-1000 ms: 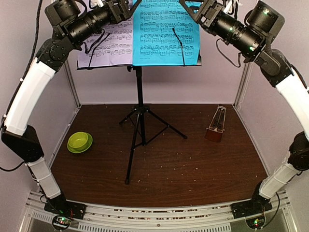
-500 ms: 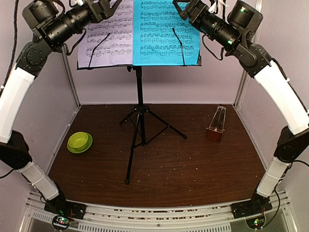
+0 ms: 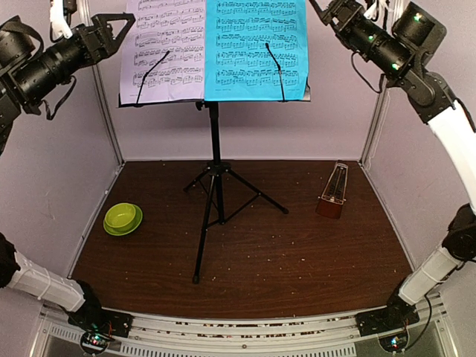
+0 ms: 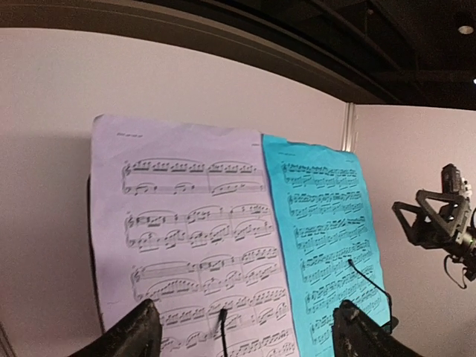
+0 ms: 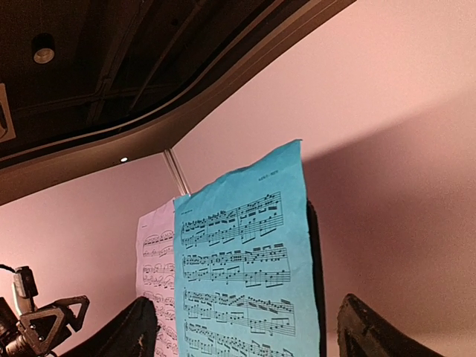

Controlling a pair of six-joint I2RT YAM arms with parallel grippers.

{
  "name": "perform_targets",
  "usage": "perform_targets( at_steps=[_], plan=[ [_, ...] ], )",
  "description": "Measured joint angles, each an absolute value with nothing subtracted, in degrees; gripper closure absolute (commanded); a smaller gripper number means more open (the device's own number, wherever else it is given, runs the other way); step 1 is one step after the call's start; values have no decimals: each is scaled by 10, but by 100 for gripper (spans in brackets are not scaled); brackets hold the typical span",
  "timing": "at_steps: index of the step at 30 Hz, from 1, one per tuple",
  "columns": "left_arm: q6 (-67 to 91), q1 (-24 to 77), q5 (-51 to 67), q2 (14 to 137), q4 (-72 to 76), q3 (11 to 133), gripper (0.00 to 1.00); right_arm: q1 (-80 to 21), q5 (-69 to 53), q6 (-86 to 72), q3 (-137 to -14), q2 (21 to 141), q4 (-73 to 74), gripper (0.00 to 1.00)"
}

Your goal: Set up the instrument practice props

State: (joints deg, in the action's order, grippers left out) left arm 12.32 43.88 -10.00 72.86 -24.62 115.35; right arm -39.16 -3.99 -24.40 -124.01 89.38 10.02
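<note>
The black tripod music stand [image 3: 216,171] stands mid-table at the back. The pale lilac sheet [image 3: 167,52] and the cyan sheet [image 3: 253,48] rest side by side on its desk, each under a thin black wire arm. The reddish-brown metronome [image 3: 334,191] stands on the table at the right. My left gripper [image 3: 119,37] is open and empty, left of the lilac sheet [image 4: 193,238] and apart from it. My right gripper [image 3: 321,9] is open and empty, right of the cyan sheet [image 5: 245,253] and apart from it.
A lime-green bowl [image 3: 123,218] sits on the brown table [image 3: 297,253] at the left. Pale walls with metal posts [image 3: 375,119] close in the back and sides. The stand's tripod legs [image 3: 201,253] spread over the middle of the table.
Both grippers have drawn back from the stand, the left one to the left and the right one to the right. The two sheets have stayed on the desk.
</note>
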Motion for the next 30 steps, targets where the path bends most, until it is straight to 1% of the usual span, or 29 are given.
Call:
perform_targets(
  at_steps=[8, 13, 16, 19, 22, 24, 28, 30],
  plan=[
    [198, 366, -172, 619, -317, 1053, 15, -334, -47, -263, -1101, 769, 121, 14],
    [271, 282, -187, 584, -387, 1026, 15, -304, -50, -275, -1002, 718, 161, 11],
    [318, 215, -182, 577, -431, 1004, 14, -287, -44, -278, -960, 703, 205, 9],
    [358, 161, -175, 568, -469, 955, 12, -273, -27, -279, -925, 686, 256, 6],
    [383, 141, -171, 558, -489, 902, 11, -259, -1, -279, -888, 660, 298, 0],
    [399, 130, -163, 553, -498, 863, 10, -248, 16, -280, -860, 637, 318, 0],
    [431, 99, -128, 540, -499, 783, 3, -223, 51, -286, -820, 609, 356, 0],
    [442, 93, -114, 536, -501, 751, 2, -209, 68, -290, -804, 608, 374, 0]
  ],
)
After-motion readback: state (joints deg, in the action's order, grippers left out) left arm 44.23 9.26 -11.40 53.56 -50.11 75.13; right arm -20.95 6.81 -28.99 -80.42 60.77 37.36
